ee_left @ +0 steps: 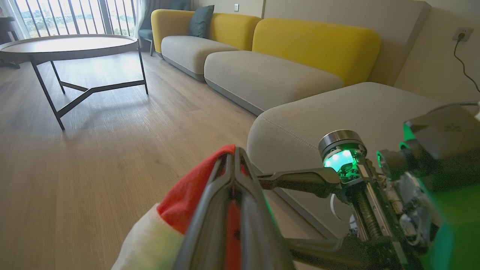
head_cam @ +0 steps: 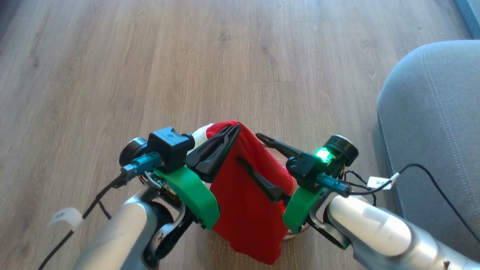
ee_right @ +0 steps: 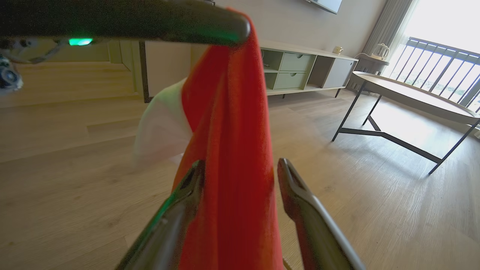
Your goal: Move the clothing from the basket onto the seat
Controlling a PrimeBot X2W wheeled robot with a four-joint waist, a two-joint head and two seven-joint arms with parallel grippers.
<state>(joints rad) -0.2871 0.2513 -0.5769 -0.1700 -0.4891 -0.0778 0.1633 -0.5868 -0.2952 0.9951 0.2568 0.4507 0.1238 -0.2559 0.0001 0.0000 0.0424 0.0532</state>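
My left fingers (head_cam: pixel 213 150) pinch the top fold of the red clothing (head_cam: pixel 243 210), so it hangs free above the floor (head_cam: pixel 112 75), clear to carry. My right fingers (head_cam: pixel 279 147) stand wide on either side of the cloth, probably to steady it; the seat (head_cam: pixel 431 131) waits at my right

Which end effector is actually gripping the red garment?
The left end effector, fingers pinched shut on the red garment at its top fold; the right end effector is open, straddling the hanging cloth.
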